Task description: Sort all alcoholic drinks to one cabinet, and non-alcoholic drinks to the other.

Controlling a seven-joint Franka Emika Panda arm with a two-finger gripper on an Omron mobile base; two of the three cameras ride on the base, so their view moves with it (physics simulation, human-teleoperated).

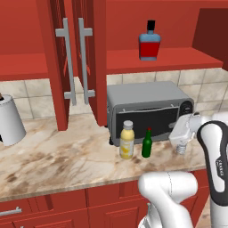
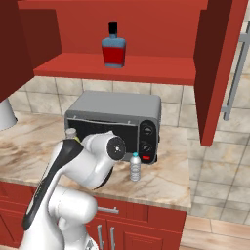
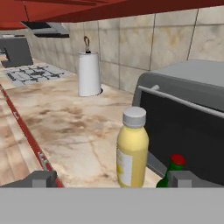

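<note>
A pale-yellow juice bottle [image 3: 131, 153] with a grey-white cap stands on the counter in front of the toaster oven. Just right of it is a slim dark-green bottle [image 3: 173, 169] with a red cap. My gripper [image 3: 113, 179] is open and empty, low over the counter, with the juice bottle ahead between its fingertips. From the left base, the juice bottle [image 1: 127, 140] and green bottle [image 1: 147, 143] stand left of my hand [image 1: 183, 129]. The small clear water bottle [image 2: 135, 167] stands by the oven's front right corner. The red-and-blue square bottle [image 1: 149, 42] sits on the open wall cabinet's red shelf [image 1: 178, 58].
A grey toaster oven [image 1: 149, 107] sits at the back of the marble counter [image 1: 67, 156]. Two open cabinet doors with silver bar handles [image 1: 75, 62] hang at the left, and another open door [image 2: 217, 73] at the right. A paper towel roll [image 3: 89, 74] stands further along the counter.
</note>
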